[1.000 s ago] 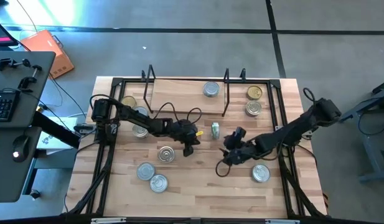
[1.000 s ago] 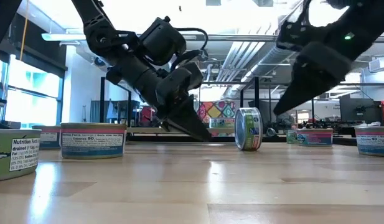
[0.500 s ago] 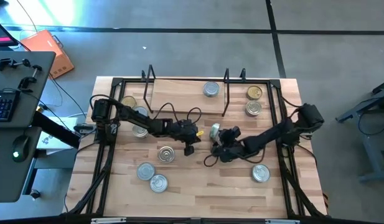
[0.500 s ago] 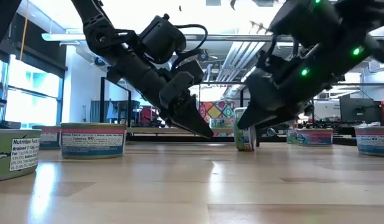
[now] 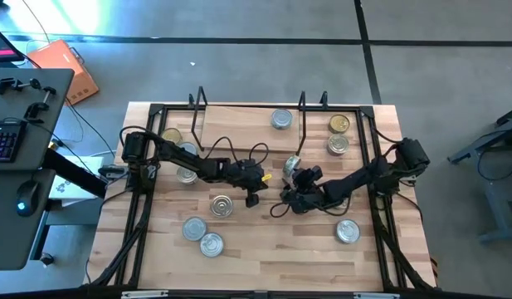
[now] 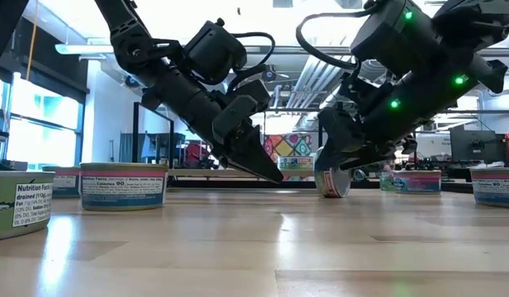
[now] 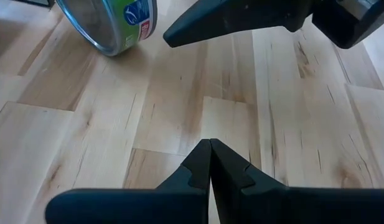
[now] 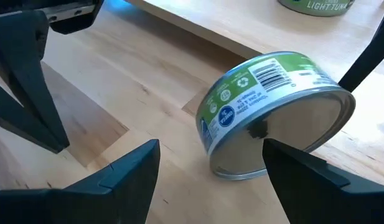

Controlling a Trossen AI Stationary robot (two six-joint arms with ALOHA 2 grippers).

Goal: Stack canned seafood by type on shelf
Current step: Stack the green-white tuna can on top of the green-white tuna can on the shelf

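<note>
A green-labelled tin (image 8: 266, 93) of canned seafood leans tilted on its rim at mid-table (image 5: 292, 166), just in front of the shelf (image 5: 239, 129). My right gripper (image 8: 210, 144) is open and low beside it (image 5: 290, 179), one finger at the tin's near face and the other clear of it. My left gripper (image 5: 254, 200) is shut, its tips (image 7: 210, 144) just above bare table to the tin's left. One silver-topped tin (image 5: 281, 119) stands on the shelf board. My right gripper is open; the tip of one finger (image 8: 269, 149) appears to meet the tin's downward-tilted flat face (image 8: 285, 134), while the other finger stands clear. The fingers come slanting down from the table's near right. The tin leans over, its lower rim (image 6: 332, 193) on the table.
Two tins (image 5: 339, 124) (image 5: 338, 144) stand right of the shelf, and three (image 5: 187, 174) at the left. Three more (image 5: 222, 205) sit near left, and one (image 5: 348, 231) near right. Black frame rails (image 5: 380, 208) run along the table's sides.
My right gripper has come down and toward the table's left to the tin, rolling its wrist, and has stayed open. The tin, which stood upright on its edge, has tipped over into a lean.
</note>
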